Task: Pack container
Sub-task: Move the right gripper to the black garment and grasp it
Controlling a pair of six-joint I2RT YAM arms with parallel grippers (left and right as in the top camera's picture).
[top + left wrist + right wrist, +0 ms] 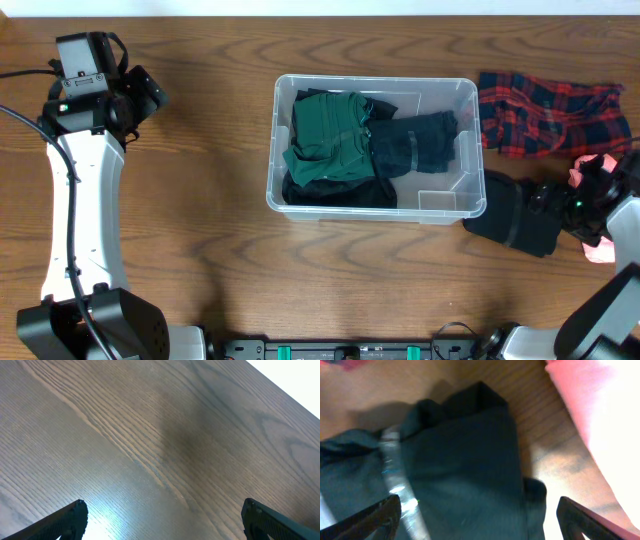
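Note:
The clear plastic container (470, 150) stands at the table's middle. It holds a folded green garment (325, 135), a dark blue one (415, 140) and a black one (340, 192). A black folded garment (510, 215) lies on the table just right of the container; in the right wrist view (465, 460) it fills the space between the fingers. My right gripper (550, 197) is open over its right end (477, 520). My left gripper (150, 92) is open and empty over bare wood at the far left (162, 520).
A red and navy plaid garment (550, 115) lies at the back right. A pink garment (597, 180) lies at the right edge, partly under my right arm, and shows in the right wrist view (592, 415).

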